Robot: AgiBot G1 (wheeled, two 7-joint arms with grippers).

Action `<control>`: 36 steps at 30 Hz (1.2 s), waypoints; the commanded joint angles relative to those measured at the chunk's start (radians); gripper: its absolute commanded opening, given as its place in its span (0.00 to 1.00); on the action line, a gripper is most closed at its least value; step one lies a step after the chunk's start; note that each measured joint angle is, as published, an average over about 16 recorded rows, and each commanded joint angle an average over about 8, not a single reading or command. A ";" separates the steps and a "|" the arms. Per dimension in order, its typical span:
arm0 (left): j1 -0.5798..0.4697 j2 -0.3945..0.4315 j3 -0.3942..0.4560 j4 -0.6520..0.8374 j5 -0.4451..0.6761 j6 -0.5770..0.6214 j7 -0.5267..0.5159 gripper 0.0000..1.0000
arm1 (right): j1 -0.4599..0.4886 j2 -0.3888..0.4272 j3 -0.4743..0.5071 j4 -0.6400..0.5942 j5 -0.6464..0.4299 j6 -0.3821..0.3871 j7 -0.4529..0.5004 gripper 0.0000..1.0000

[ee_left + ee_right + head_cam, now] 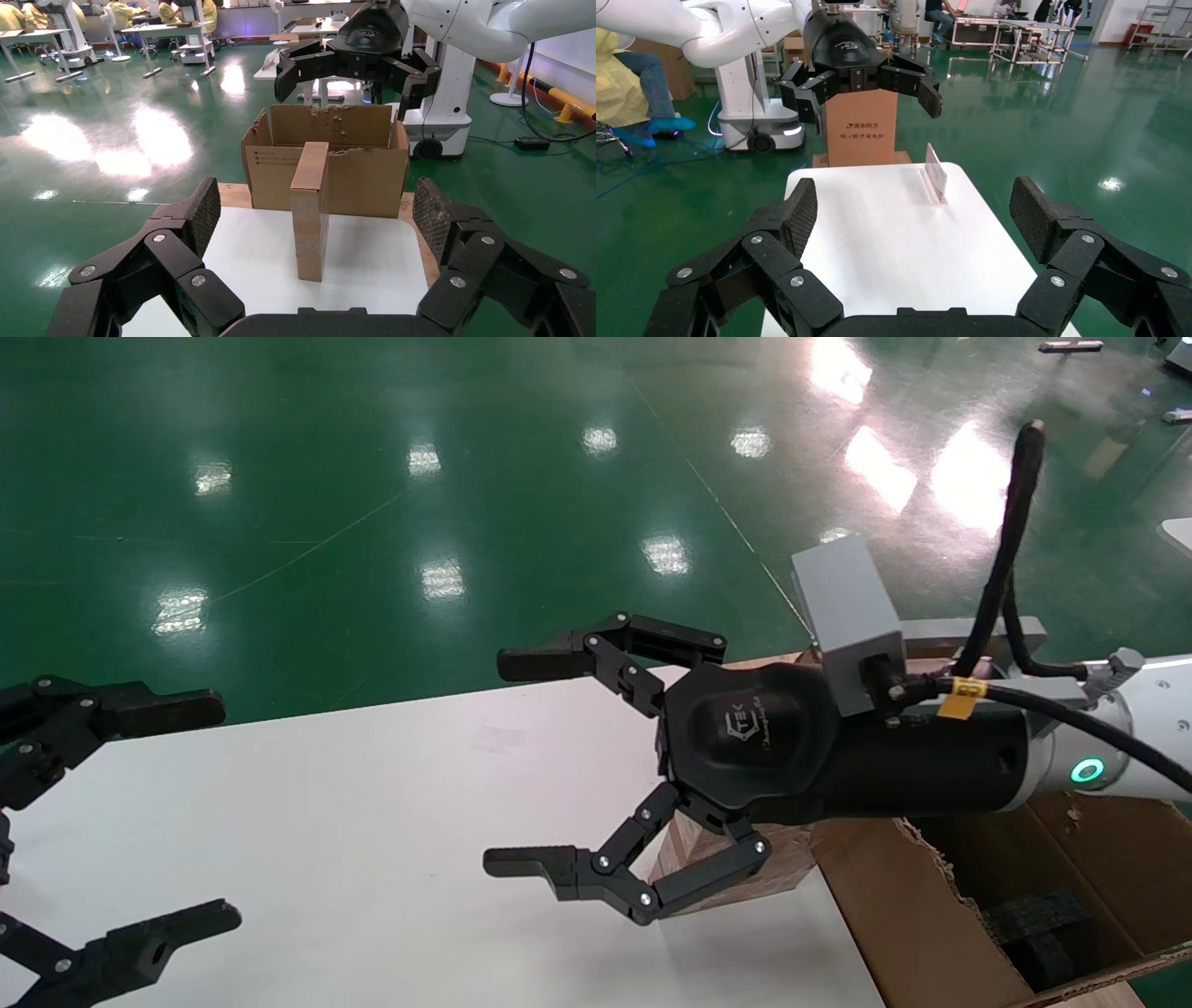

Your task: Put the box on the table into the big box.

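Fingers of the right gripper (pixel 521 766) are standing spread wide and are gripping nothing. One finger (pixel 549 661) is reaching out over the far edge of the table (pixel 326 822); the other (pixel 535 864) is hanging above the white top nearer the robot. The box (pixel 722 859) is not lying between these fingers. It is standing on the table behind them, under the black gripper body, which is hiding most of it in the head view; only its lower brown part is showing there.

From the left wrist view, the box (pixel 310 210) is standing upright on its narrow side on the table (pixel 372 260), just in front of the big box (pixel 330 165). Whether the two cartons are touching cannot be determined. The right gripper (pixel 355 63) is hovering above and beyond the box, clear of it.

The big box (pixel 941 905) is sitting at the table's right end, with ragged flaps and black foam (pixel 1043 933) inside.

The left gripper (pixel 200 817) is holding over the table's left end, well apart from the box, fingers released and wide.
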 commanded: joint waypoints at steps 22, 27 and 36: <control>0.000 0.000 0.000 0.000 0.000 0.000 0.000 0.62 | 0.003 0.011 -0.003 -0.001 -0.022 -0.008 -0.015 1.00; -0.001 0.000 0.001 0.001 0.000 0.000 0.001 0.06 | 0.024 0.025 -0.011 -0.032 -0.063 -0.036 -0.053 1.00; -0.001 0.000 0.002 0.001 -0.001 0.000 0.001 0.00 | 0.097 0.043 -0.069 -0.164 -0.123 -0.091 -0.170 1.00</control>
